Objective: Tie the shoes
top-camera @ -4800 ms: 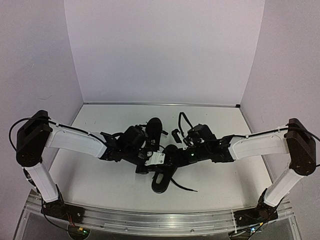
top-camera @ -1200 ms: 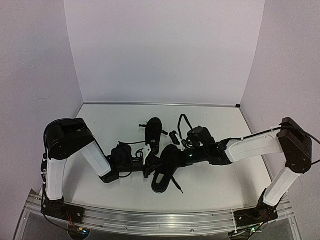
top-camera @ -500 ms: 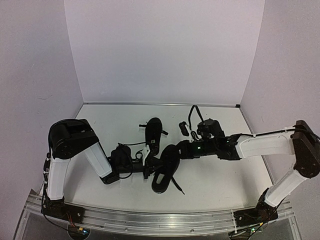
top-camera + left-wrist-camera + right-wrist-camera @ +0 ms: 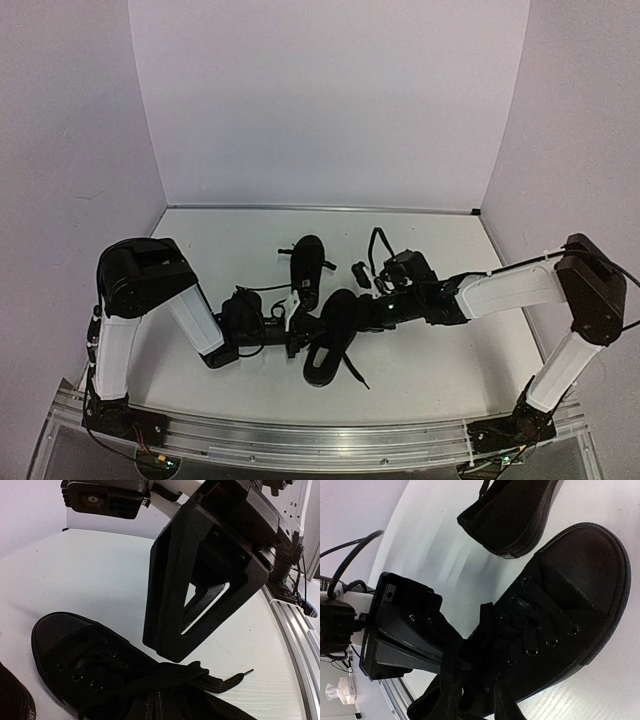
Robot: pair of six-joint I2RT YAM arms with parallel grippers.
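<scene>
The shoes sit in the middle of the white table (image 4: 440, 365), well away from its corners. The near shoe (image 4: 326, 348) lies upright with its heel toward the near edge and its rounded toe cap pointing toward the far edge. The far shoe (image 4: 307, 262) rests just beyond it, close to it but apart, and its own laces stick out to either side.

The left gripper (image 4: 171, 649) is low over the table at the near shoe's left side, with its jaws pressed together. A bunched lace (image 4: 192, 671) lies right at its tip (whether the lace is actually pinched cannot be told from the left wrist view). From that bunch a free lace end runs across the table toward the near edge and finishes in a small aglet (image 4: 248, 671).

The right gripper (image 4: 355, 308) reaches in from the right and hangs over the front part of the near shoe. Its fingers merge with the black shoe in the top view and do not show clearly in its own wrist view, so I cannot tell whether its jaws stand apart or together. The right wrist view shows the near shoe's eyelets still threaded and its laces loose across the tongue.
</scene>
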